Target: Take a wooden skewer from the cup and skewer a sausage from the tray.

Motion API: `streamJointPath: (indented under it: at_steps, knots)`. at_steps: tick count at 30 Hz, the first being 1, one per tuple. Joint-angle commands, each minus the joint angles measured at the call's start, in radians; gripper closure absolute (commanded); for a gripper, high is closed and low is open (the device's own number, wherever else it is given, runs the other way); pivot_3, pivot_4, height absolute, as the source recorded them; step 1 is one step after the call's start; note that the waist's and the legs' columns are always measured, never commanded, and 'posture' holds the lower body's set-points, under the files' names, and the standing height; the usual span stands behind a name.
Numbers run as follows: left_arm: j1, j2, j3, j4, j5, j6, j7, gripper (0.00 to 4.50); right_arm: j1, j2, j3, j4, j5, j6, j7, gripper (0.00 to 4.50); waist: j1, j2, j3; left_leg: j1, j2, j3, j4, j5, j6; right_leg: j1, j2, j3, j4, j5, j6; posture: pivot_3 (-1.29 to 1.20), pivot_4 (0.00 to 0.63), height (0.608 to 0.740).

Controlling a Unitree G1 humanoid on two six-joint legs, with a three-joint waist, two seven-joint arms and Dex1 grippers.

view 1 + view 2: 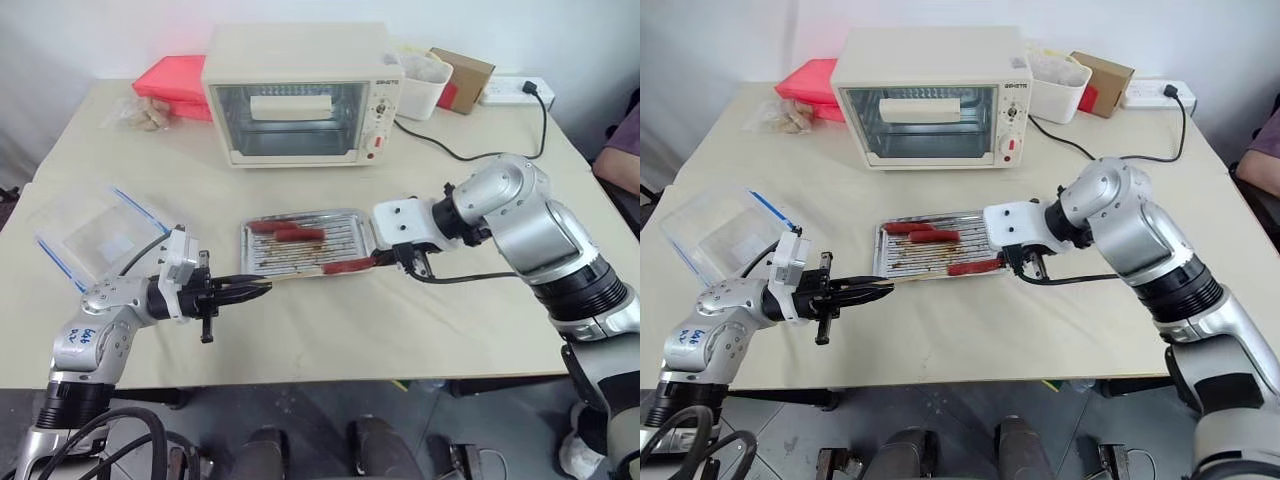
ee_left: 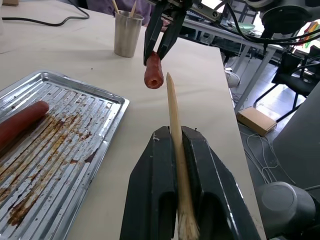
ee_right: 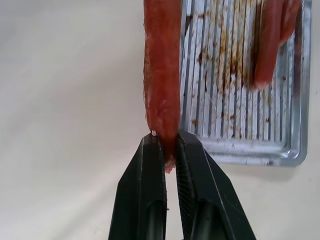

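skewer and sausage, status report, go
Left gripper shut on wooden skewer, tip aimed at sausage. Right gripper shut on that sausage, held above table beside tray. Not yet pierced. Nothing between them.

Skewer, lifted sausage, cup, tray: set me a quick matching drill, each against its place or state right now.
Things:
1. skewer
2. sausage
3. cup
4. tray

States:
A. holds two more sausages on its rack
B. clamped in the left gripper, tip toward the sausage's end
C. stands on the table with sticks in it
D. pinched at one end by the right gripper

Pairs: 1-B, 2-D, 3-C, 4-A
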Motion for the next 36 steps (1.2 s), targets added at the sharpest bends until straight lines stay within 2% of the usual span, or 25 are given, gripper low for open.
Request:
streamJointPath:
  at_steps: [1,36]
  knots:
    - [0.002,0.000,0.010,0.006,0.009,-0.021,-0.002,4.37,-0.003,-0.015,-0.015,-0.034,0.010,0.005,0.016,4.48,0.000,0.000,0.000,0.000,0.000,0.000,0.000,0.000,0.000,0.000,0.000,0.000,0.000,0.000,0.000,0.00,0.150,0.740]
    - [0.017,-0.061,-0.010,0.025,0.030,-0.046,0.017,4.37,-0.007,0.019,0.011,-0.076,0.015,0.056,0.011,4.48,0.018,0.000,0.000,0.000,0.000,0.000,0.001,0.000,0.000,0.000,0.000,0.000,0.000,0.000,0.000,0.00,0.150,0.740]
